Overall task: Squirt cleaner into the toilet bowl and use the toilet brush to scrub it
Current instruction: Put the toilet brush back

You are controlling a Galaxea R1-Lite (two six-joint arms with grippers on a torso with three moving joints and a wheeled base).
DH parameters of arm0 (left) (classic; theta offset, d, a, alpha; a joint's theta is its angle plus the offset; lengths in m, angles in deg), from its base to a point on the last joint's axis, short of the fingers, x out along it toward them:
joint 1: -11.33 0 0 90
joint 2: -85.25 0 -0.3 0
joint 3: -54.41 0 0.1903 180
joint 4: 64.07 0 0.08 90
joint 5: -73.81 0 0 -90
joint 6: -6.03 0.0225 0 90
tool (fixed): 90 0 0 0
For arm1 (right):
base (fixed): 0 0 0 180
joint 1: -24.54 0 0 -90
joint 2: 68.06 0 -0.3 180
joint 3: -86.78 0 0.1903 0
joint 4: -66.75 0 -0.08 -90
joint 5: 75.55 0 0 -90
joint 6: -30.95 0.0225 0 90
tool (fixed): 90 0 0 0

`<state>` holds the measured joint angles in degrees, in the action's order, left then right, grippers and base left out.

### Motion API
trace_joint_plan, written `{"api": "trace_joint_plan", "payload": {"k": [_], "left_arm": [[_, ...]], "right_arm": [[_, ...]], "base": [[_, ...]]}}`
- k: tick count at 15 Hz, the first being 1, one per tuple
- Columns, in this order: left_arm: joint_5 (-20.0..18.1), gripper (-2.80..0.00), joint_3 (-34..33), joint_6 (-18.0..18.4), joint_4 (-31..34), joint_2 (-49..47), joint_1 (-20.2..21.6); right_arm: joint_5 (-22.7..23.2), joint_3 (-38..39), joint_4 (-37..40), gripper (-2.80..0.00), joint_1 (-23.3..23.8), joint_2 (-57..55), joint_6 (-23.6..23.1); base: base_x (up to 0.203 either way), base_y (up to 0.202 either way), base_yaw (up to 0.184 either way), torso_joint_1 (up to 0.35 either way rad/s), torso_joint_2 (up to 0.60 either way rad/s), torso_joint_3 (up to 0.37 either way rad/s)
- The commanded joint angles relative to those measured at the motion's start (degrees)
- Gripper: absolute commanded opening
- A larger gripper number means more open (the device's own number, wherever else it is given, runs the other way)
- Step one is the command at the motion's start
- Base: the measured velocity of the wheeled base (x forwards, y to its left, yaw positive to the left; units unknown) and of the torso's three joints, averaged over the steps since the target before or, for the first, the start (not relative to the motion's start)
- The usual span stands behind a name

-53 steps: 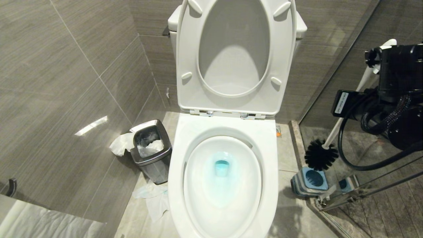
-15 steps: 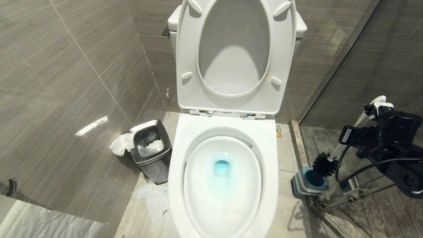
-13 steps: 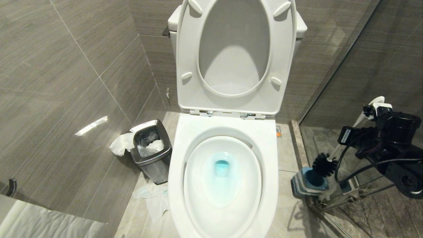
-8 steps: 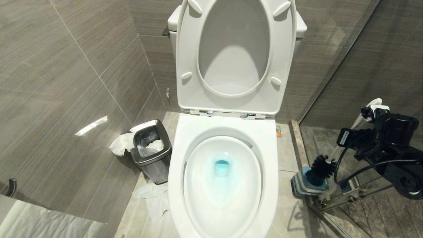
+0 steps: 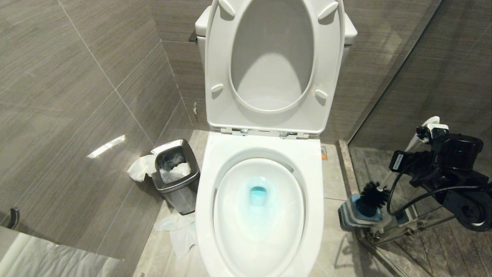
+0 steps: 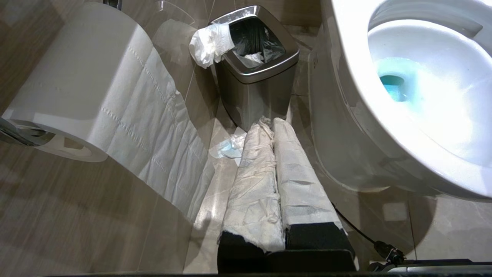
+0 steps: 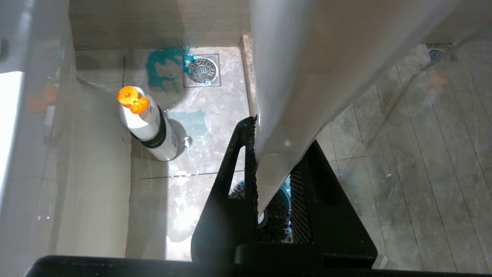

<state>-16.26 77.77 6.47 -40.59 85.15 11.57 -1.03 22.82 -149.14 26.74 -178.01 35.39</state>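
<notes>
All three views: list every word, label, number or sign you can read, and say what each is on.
Nothing can be read in any view.
White sticker on the right arm's black housing: print too small to read.
Cleaner bottle with an orange cap on the floor: label print too blurred to read.
Toilet bowl, steel waste bin, brush holder: no text visible.

There is 1 toilet bowl, with 1 seat raised at 12 o'clock. 1 toilet brush is held at 3 o'clock, over 1 holder. 1 steel waste bin stands at 9 o'clock. 1 toilet paper roll hangs by the wall. 1 cleaner bottle and 2 floor drains show on the floor. 2 grippers appear: 1 left gripper, 1 right gripper.
</notes>
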Motion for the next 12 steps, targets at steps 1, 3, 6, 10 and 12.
{"api": "trace_joint_plan", "payload": {"k": [1, 3, 6, 10, 12], "left_arm": [[-0.06, -2.80, 0.00, 0.31, -0.02, -0.08, 0.02], [-0.10, -2.80, -0.05, 0.44, 0.07, -0.08, 0.02], [-0.10, -2.80, 0.00, 0.35, 0.07, -0.08, 0.02], [-0.10, -2.80, -0.01, 0.34, 0.07, -0.08, 0.02], [-0.10, -2.80, 0.00, 0.18, 0.07, -0.08, 0.02]], "right_arm": [[-0.07, -0.01, -0.33, -2.80, 0.48, -0.36, 0.05], [0.01, -0.05, -0.42, -2.80, 0.75, -1.05, 0.05], [0.01, -0.24, -0.44, -2.80, 1.48, -2.67, -0.03], [-0.07, 0.11, -4.91, -2.80, 2.12, -5.74, -0.52], [0.34, 0.34, -6.52, -2.80, 3.08, -6.95, -1.25]], "base": [[0.000, 0.000, 0.000, 0.000, 0.00, 0.000], [0.000, 0.000, 0.000, 0.000, 0.00, 0.000], [0.000, 0.000, 0.000, 0.000, 0.00, 0.000], [0.000, 0.000, 0.000, 0.000, 0.00, 0.000], [0.000, 0.000, 0.000, 0.000, 0.00, 0.000]]}}
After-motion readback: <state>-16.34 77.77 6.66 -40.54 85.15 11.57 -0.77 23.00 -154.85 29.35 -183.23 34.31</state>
